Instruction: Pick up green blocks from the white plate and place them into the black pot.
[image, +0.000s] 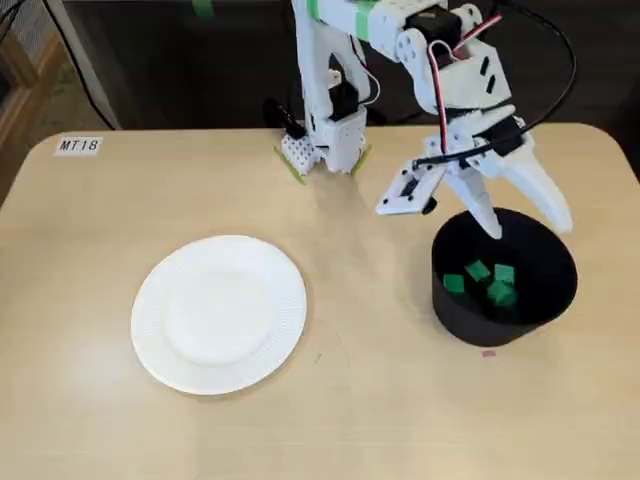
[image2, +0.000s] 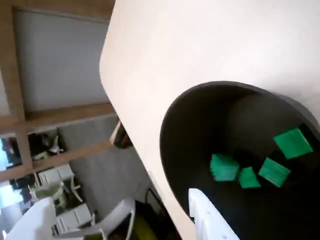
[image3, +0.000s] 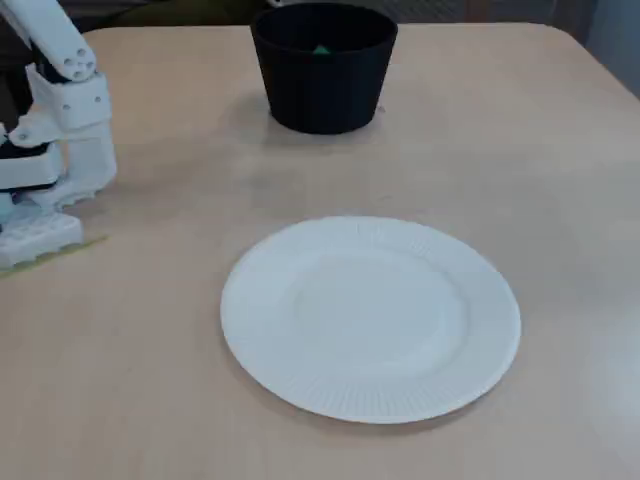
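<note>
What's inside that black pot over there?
Four green blocks lie on the floor of the black pot, seen in the wrist view. One of the fingers and the pot's near wall hide part of the floor, so more could be there.

The white plate (image: 220, 315) lies flat on the table (image: 90, 400), round with a ribbed rim and nothing on it. In a fixed view it sits left of centre; in the other it fills the foreground. The black pot (image: 452, 308) stands upright, well apart from the plate, with its round mouth open. Four small green blocks (image2: 274, 171) lie loosely clustered on its dark floor, tilted at different angles. From the low fixed view only a speck of green shows over the rim.
</note>
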